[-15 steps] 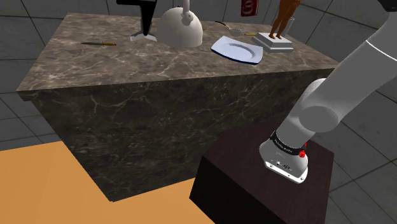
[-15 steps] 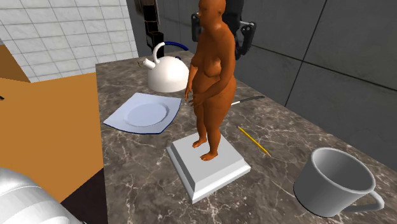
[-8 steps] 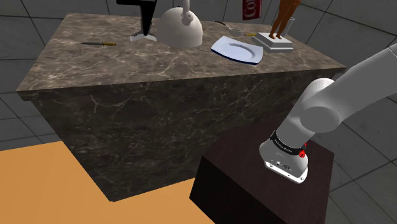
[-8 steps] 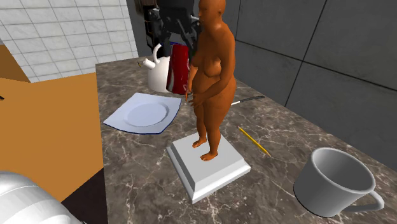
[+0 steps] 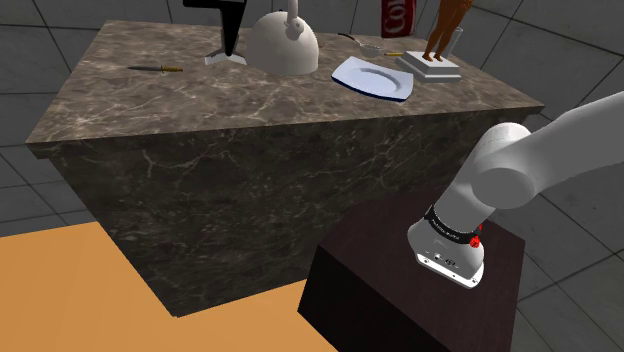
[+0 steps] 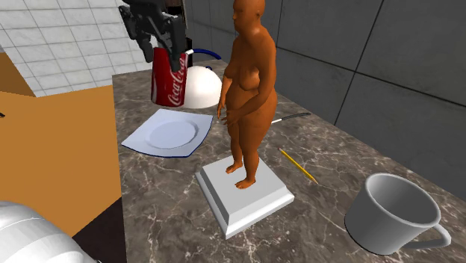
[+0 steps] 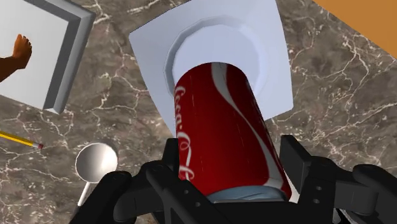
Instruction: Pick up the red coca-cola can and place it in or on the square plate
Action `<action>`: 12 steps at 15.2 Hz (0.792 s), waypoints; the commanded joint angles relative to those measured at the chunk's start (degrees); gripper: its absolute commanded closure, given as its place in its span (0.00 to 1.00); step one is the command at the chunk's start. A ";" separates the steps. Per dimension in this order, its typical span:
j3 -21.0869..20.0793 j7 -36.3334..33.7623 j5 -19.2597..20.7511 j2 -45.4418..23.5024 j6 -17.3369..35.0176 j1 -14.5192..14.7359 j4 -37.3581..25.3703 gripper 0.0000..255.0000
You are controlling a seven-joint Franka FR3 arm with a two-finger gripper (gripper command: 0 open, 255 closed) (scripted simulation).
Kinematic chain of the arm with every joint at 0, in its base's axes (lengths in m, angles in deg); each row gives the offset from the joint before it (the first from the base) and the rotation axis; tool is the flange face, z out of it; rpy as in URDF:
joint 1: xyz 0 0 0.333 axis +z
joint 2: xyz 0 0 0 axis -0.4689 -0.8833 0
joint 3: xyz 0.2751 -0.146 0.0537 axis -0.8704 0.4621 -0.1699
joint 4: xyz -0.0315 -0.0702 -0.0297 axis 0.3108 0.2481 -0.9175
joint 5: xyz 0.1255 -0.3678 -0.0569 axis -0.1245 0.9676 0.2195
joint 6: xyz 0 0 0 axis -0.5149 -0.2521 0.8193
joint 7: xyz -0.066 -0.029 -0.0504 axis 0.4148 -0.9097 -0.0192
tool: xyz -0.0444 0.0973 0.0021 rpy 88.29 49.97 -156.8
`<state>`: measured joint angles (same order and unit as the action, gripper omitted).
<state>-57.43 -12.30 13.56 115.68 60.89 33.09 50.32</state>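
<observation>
Red can (image 7: 219, 114), clasped in pincer (image 7: 232, 159)

1 can (image 6: 171, 78), 1 plate (image 6: 142, 139), 1 kettle (image 6: 199, 88), 1 statuette (image 6: 250, 82), 1 mug (image 6: 392, 214).

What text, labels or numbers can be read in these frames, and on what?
"Coca-Cola": white script on the red can, second exterior view.
Wrist view: the same script, seen aslant along the can's side, not readable whole.
Shoulder view: the can's white mark is too small to read.
No other writing.
</observation>
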 commanded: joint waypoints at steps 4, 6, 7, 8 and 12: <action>-2.88 -3.11 -0.80 4.00 1.14 0.08 5.08 1.00; -2.87 -3.05 -0.71 4.82 2.53 -0.02 7.29 1.00; -2.86 -3.02 -0.66 5.22 3.22 -0.07 8.38 1.00; -2.85 -2.99 -0.62 5.60 3.91 -0.12 9.45 1.00; -2.80 -2.86 -0.44 7.04 6.66 -0.30 13.64 1.00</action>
<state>-60.32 -15.29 13.05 122.40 66.73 32.84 62.88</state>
